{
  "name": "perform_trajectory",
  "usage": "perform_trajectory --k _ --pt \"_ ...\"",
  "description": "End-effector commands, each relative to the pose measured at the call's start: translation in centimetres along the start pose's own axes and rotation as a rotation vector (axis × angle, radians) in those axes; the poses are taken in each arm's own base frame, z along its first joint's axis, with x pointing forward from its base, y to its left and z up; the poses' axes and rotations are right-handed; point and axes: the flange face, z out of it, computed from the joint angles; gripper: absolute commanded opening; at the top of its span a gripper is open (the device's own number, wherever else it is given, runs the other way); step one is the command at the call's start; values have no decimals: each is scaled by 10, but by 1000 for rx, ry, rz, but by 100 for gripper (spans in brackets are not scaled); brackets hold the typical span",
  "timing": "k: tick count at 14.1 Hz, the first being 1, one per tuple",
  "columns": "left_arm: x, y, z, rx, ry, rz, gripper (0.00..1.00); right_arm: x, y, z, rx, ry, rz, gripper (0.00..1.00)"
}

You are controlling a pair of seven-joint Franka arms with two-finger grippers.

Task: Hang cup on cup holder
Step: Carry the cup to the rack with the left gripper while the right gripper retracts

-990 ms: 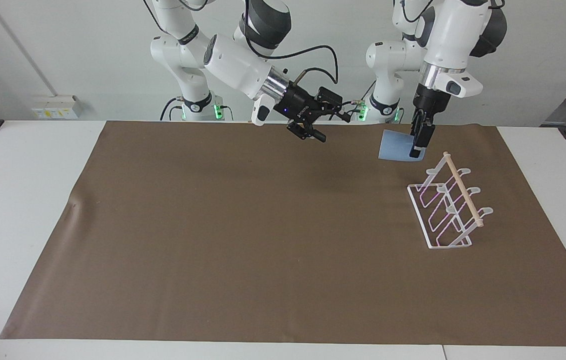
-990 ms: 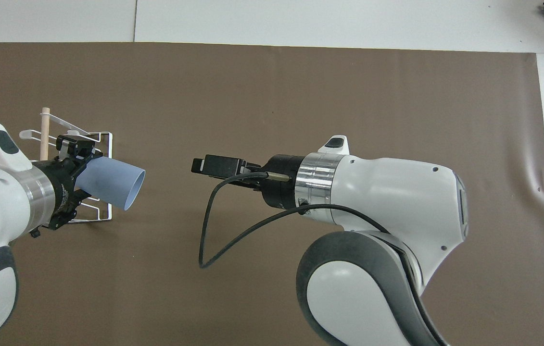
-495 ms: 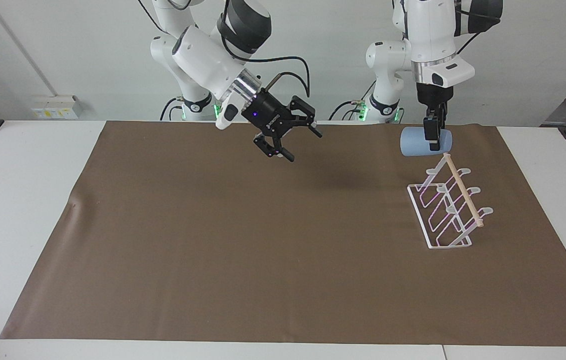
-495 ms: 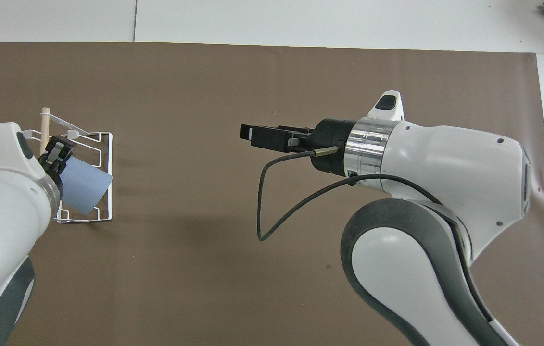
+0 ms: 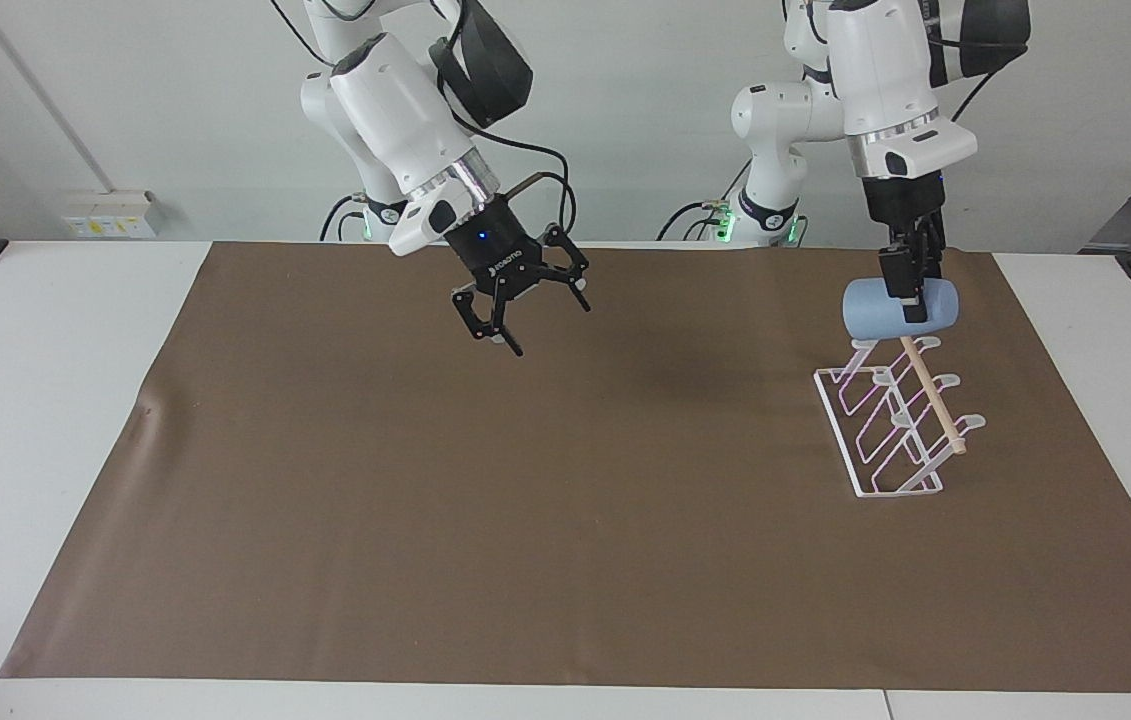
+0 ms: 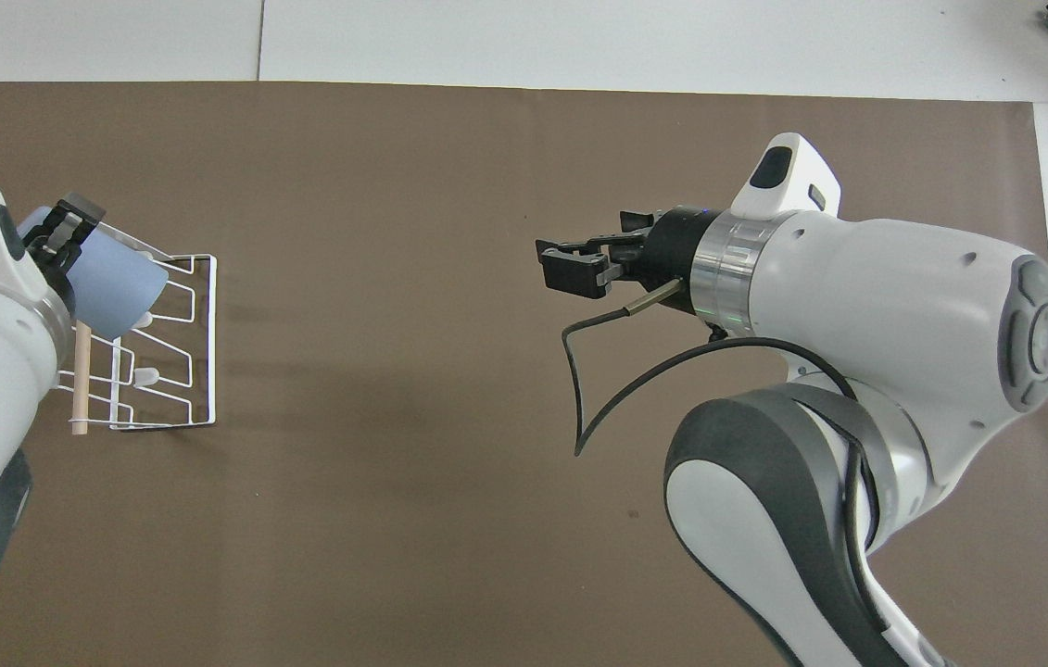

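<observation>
Right gripper [image 5: 505, 325] idle over mid-mat, fingers spread, empty. Left gripper [image 5: 910, 290] clamped on cup [image 5: 875, 310], held on its side, long axis roughly level, directly over cup holder [image 5: 890, 420] at its end farthest from robot. Probably needs mouth tilted down onto nearest prong before lowering.

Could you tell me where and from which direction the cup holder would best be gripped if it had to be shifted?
I would grip the wooden dowel along the top of the cup holder, coming straight down from above at its free robot-side half. It is a bare, slanted bar standing clear of the prongs. The left claw, shut on the cup, is over the end farthest from me, so the open right claw would suit.
</observation>
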Motion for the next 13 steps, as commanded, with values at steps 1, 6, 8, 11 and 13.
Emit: perform_trajectory --k 1,6,8,11,13 --pt "-6 20 41 -11 63 123 0 0 19 -7 -95 -50 -152 100" --pt "11 24 79 -16 112 176 0 10 42 -32 -194 -171 -405 100" --pt "7 31 94 -8 124 192 0 13 45 -43 -249 -242 -449 100" --pt "5 32 105 -7 146 204 0 16 67 -66 -299 -327 -432 100" --pt "-1 30 110 0 144 207 0 16 90 -85 -306 -372 -374 100"
